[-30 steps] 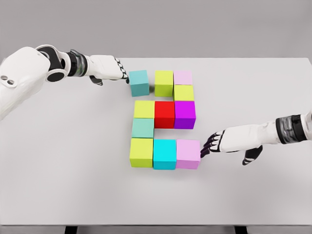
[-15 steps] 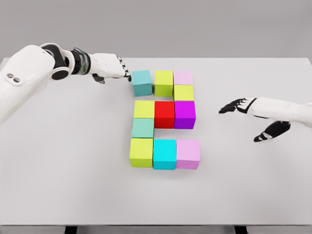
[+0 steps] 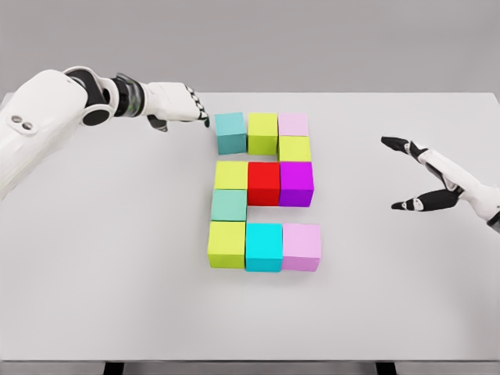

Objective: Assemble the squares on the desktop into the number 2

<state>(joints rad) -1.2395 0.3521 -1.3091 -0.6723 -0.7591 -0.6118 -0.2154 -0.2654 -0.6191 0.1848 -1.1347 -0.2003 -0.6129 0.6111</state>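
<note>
Coloured cubes lie on the white table [image 3: 117, 297] in a 2 shape. The top row holds a teal cube [image 3: 231, 132], a lime cube [image 3: 263, 133] and a pale pink cube [image 3: 294, 124], with a yellow-green cube [image 3: 294, 148] below the pink one. The middle row runs yellow-green [image 3: 231, 175], red [image 3: 264, 183], purple [image 3: 296, 183]. Under it sits a mint cube [image 3: 229, 205]. The bottom row is lime [image 3: 226, 244], cyan [image 3: 264, 246], pink [image 3: 301, 246]. My left hand [image 3: 187, 105] hovers just left of the teal cube, fingers relaxed, holding nothing. My right hand [image 3: 426, 176] is spread open at the right, well apart from the cubes.
The table's far edge runs behind the cubes and its front edge [image 3: 250, 360] runs along the bottom of the view. A grey wall [image 3: 312, 39] stands behind.
The teal cube has slid right until it sits beside the lime cube. My right hand has pulled away from the bottom pink cube, rising to the right and spreading its fingers.
</note>
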